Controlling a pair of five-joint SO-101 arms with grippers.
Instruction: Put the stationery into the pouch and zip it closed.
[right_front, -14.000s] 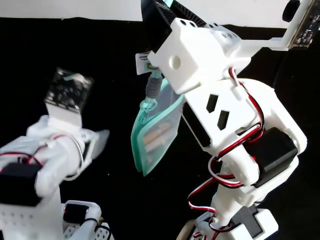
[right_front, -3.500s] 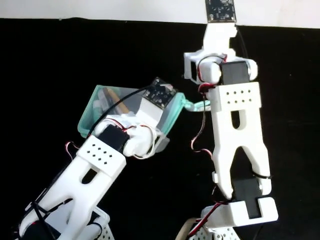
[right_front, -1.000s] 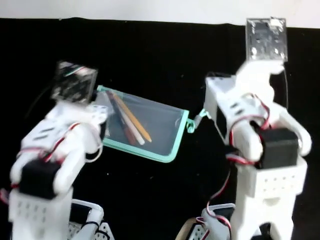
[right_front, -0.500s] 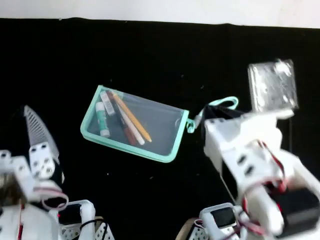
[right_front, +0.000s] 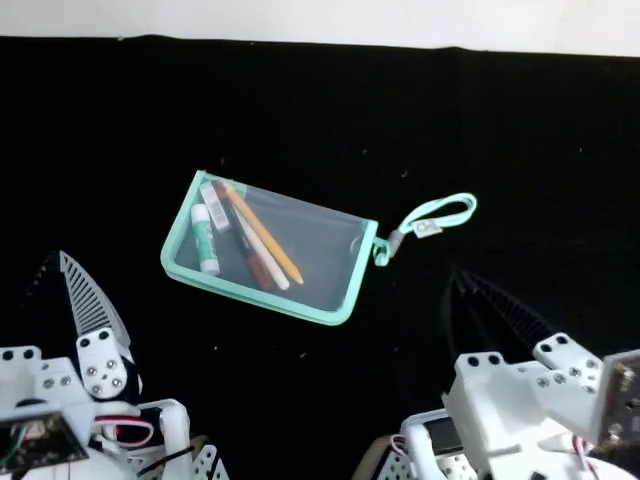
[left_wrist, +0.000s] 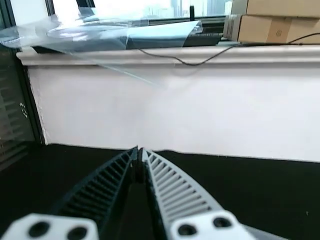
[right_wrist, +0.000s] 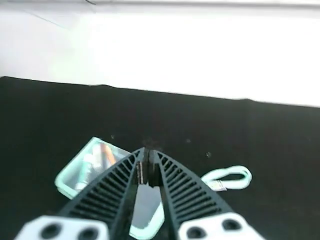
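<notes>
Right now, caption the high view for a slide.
Pouch with stationery inside lies on the table; left gripper and right gripper shut, apart from it.

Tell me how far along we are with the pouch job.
It looks finished. The pens are inside the pouch, which lies flat on the table. Its zip pull sits at the strap end, so it appears closed. Nothing is in hand: the left gripper and right gripper are shut, empty and apart from the pouch. Nothing obvious is left.

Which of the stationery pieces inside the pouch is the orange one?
The pencil, lying closest to the strap end of the pouch; the others are white or reddish.
</notes>
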